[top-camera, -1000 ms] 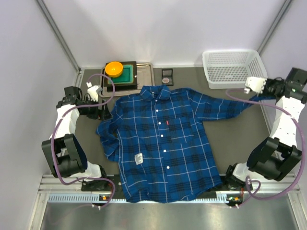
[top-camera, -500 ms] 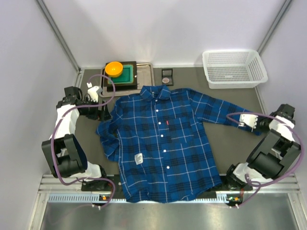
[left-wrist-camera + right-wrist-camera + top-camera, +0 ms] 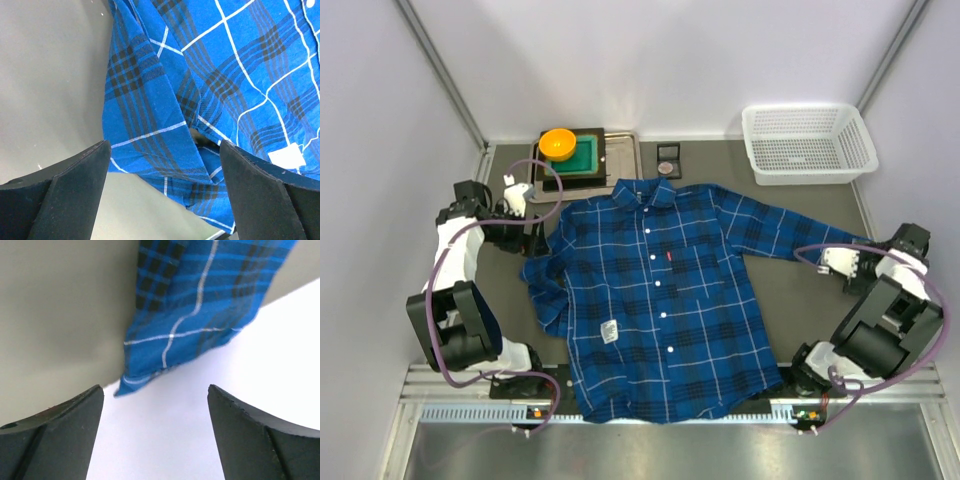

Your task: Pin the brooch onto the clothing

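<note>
The clothing [image 3: 660, 290], a blue plaid shirt, lies spread face up in the middle of the table. The brooch [image 3: 667, 168], a small dull round disc, sits behind the collar in a small dark square case. My left gripper [image 3: 532, 236] is open beside the shirt's folded left sleeve; in the left wrist view the left gripper [image 3: 165, 142] has bunched sleeve cloth [image 3: 150, 100] just ahead of its fingers. My right gripper [image 3: 847, 262] is open at the table's right edge. In the right wrist view the right gripper [image 3: 155, 386] holds nothing, and the sleeve cuff [image 3: 195, 315] lies ahead of it.
A white mesh basket [image 3: 810, 140] stands at the back right. At the back left, an orange dish [image 3: 558, 143] rests on a green block [image 3: 584, 155] on a metal tray [image 3: 624, 150]. White walls close in the table on both sides.
My right gripper swung from near the basket down to the right edge, then opened and let go of the sleeve. My left gripper barely moved.
</note>
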Tool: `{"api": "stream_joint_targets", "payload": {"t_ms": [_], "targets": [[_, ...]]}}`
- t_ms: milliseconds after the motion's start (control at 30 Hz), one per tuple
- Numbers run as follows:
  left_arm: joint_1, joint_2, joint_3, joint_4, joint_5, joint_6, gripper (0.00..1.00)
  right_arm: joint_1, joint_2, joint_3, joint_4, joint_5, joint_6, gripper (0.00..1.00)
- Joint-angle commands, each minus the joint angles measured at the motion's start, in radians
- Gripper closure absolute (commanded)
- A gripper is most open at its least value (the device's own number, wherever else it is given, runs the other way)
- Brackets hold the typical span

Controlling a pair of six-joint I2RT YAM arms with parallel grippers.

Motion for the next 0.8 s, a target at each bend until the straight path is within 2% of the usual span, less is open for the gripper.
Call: {"api": "stream_joint_targets", "payload": {"t_ms": [0,100,233,433,467,500,567,767], "targets": [[0.006,-0.053,0.051,-0.074,-0.040,0.076,0.04,0.014,-0.109,0.106,-0.130,-0.029,-0.114,0.14],[0.006,-0.064,0.057,-0.161,-0.046,0.132,0.01,0.051,-0.127,0.218,-0.294,-0.075,-0.006,0.13],[0.006,-0.086,0.036,-0.277,-0.079,0.227,0.02,0.211,-0.141,0.319,-0.430,-0.128,0.267,0.12],[0.003,-0.126,-0.092,-0.301,-0.196,0.283,0.01,0.488,-0.192,0.362,-0.477,-0.167,0.648,0.09],[0.003,-0.127,-0.104,-0.314,-0.187,0.292,0.01,0.567,-0.196,0.369,-0.480,-0.173,0.694,0.09],[0.004,-0.138,-0.109,-0.333,-0.170,0.333,0.02,0.600,-0.196,0.375,-0.483,-0.176,0.783,0.09],[0.001,-0.156,-0.133,-0.394,-0.115,0.407,0.03,0.679,-0.193,0.396,-0.497,-0.205,0.854,0.09],[-0.084,-0.201,-0.224,-0.433,-0.144,0.511,0.04,0.790,-0.149,0.421,-0.499,-0.283,1.051,0.09]]}}
